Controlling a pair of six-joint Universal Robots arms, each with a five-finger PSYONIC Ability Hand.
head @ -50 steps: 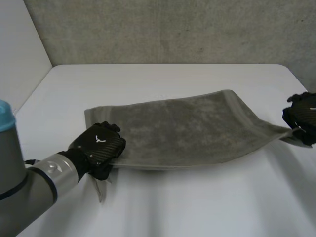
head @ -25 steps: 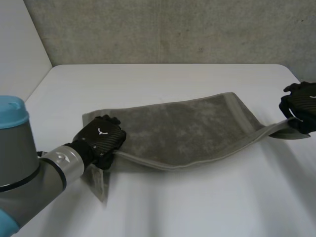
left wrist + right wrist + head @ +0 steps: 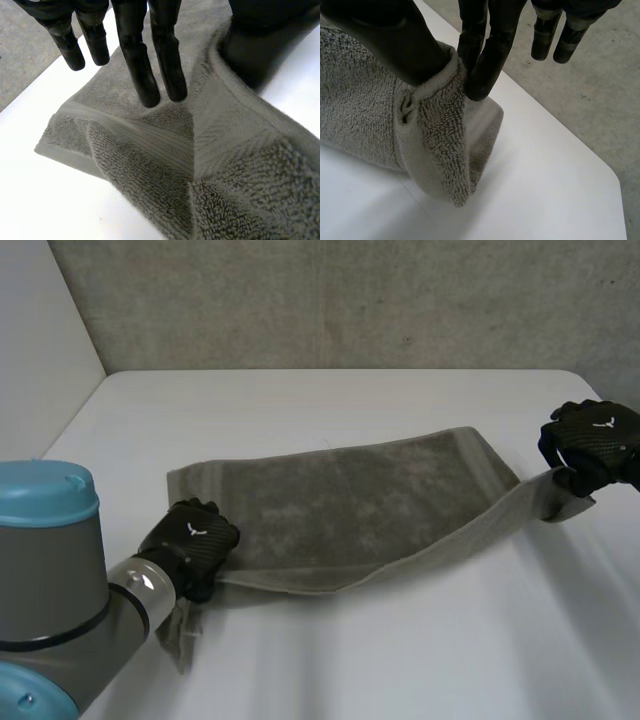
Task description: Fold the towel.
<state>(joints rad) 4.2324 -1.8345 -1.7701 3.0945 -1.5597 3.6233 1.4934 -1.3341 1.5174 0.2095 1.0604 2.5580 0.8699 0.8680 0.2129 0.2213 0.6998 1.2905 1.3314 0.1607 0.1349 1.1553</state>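
Your grey-green terry towel lies across the white table, with its far edge down and its near edge held up and sagging. Your left hand pinches the towel's near left corner between thumb and fingers. Your right hand pinches its near right corner the same way. There is open table past the towel's far edge and before its near edge.

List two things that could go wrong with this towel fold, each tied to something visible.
The right hand pinches only a corner tip of the towel, which might slip free. The lifted edge sags between the hands, and cloth hangs bunched below the left hand, so the fold may crease.
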